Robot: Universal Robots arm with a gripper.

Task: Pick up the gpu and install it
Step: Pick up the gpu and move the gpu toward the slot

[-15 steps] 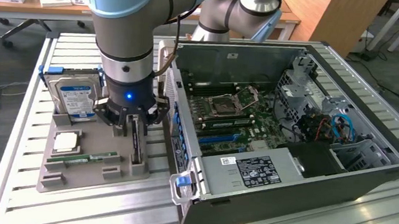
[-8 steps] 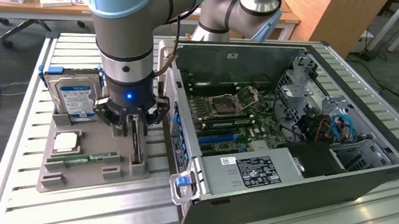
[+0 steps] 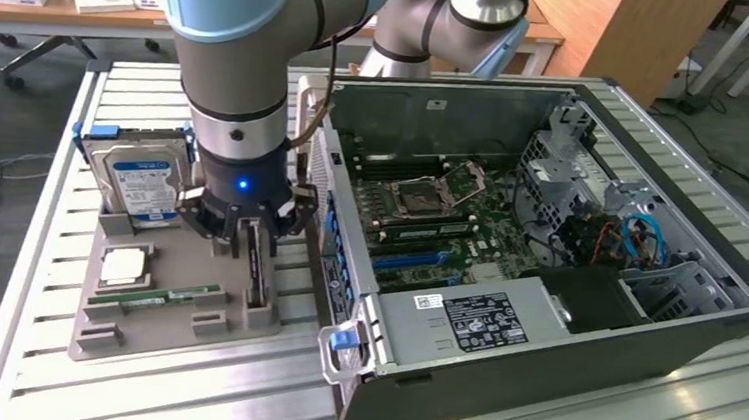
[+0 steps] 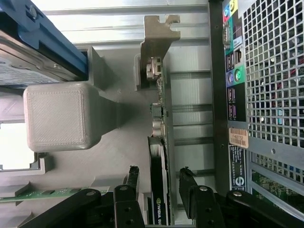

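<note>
While the case (image 3: 493, 410) lay open alongside, the tray (image 3: 151, 338) held the gpu (image 3: 257, 276) on edge in its slot, not installed. The gripper (image 4: 159, 172) straddled the card, jaws wide, gripping nothing. Pick-up step, judged; a grasp called for squeezing both faces squarely.

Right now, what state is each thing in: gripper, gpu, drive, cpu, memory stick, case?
gripper: open, one finger on each side of the gpu, not gripping it.
gpu: standing on edge in its slot in the tray, not lifted.
drive: upright in its tray slot.
cpu: lying flat on the tray.
memory stick: standing on its long edge in its holders on the tray.
case: on its side, side panel off, inside exposed.
</note>
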